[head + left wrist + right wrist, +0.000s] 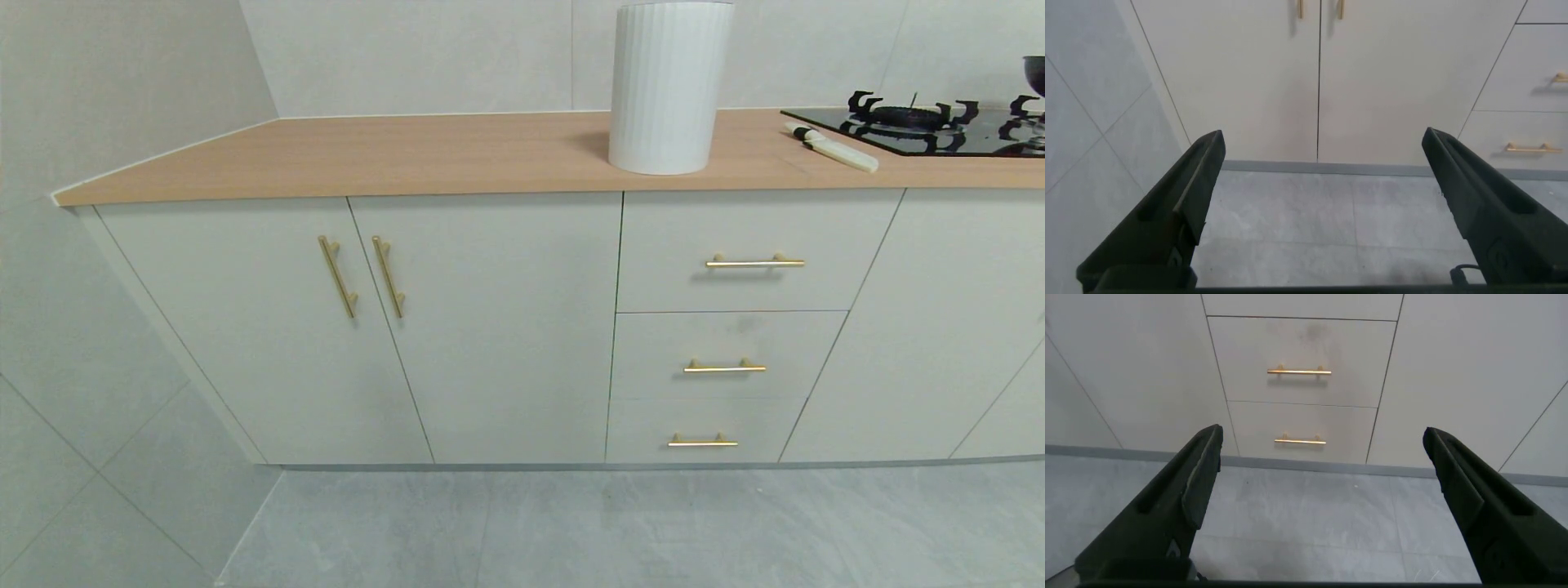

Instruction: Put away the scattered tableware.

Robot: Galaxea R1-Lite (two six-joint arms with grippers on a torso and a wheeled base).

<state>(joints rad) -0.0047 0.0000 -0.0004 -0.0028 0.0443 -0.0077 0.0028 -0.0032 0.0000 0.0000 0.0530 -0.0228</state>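
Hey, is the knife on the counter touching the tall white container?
Apart. The head view shows bare counter between the knife and the white container.

The worktop (408, 155) is shown in light wood-brown, the canister (665, 90) in white with vertical ribbing. The cabinet fronts (490, 327) are rendered in pale grey-beige, their handles (755, 263) in gold. The hob (914, 122) is glossy black. The utensil (833, 148) is cream with a dark band near one end. The wall (424, 57) and floor (653, 531) are tiled in grey, the floor faintly mottled. The left gripper (1323, 139) and right gripper (1321, 434) are black.
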